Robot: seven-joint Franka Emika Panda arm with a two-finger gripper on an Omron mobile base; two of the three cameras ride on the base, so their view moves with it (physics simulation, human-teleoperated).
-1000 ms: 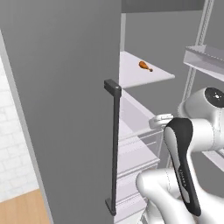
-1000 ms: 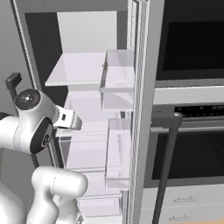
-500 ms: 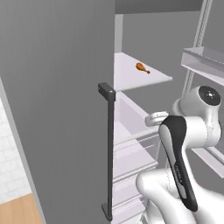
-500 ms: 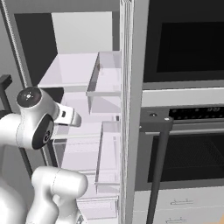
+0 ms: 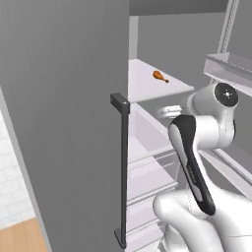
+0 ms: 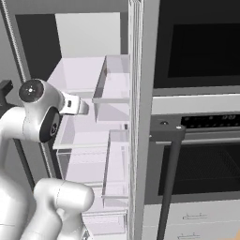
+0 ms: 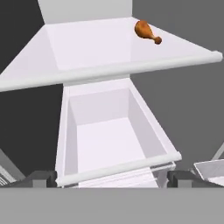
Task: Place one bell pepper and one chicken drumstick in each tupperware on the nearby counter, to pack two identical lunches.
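Observation:
One chicken drumstick (image 7: 146, 31), orange-brown, lies at the right rear of a white fridge shelf (image 7: 92, 48); the left base view has the drumstick (image 5: 159, 76) on the same shelf. My gripper (image 7: 111, 178) is open and holds nothing, its two dark fingertips (image 7: 41, 177) spread wide. It hovers in front of the open fridge, below shelf level and well short of the drumstick. My hand (image 5: 170, 110) points into the fridge. The bell pepper, the tupperware and the counter are out of view.
The open grey fridge door (image 5: 64, 98) with its dark vertical handle (image 5: 123, 167) stands to the left. A white drawer (image 7: 109, 131) sits under the shelf. Door bins (image 6: 112, 86) and a built-in oven (image 6: 201, 154) with a bar handle (image 6: 168, 183) are on the right.
The whole scene has shifted in both base views, so the camera moved with the base. The arm has moved the hand up and toward the shelf with the gripper open. The drumstick stays on its shelf.

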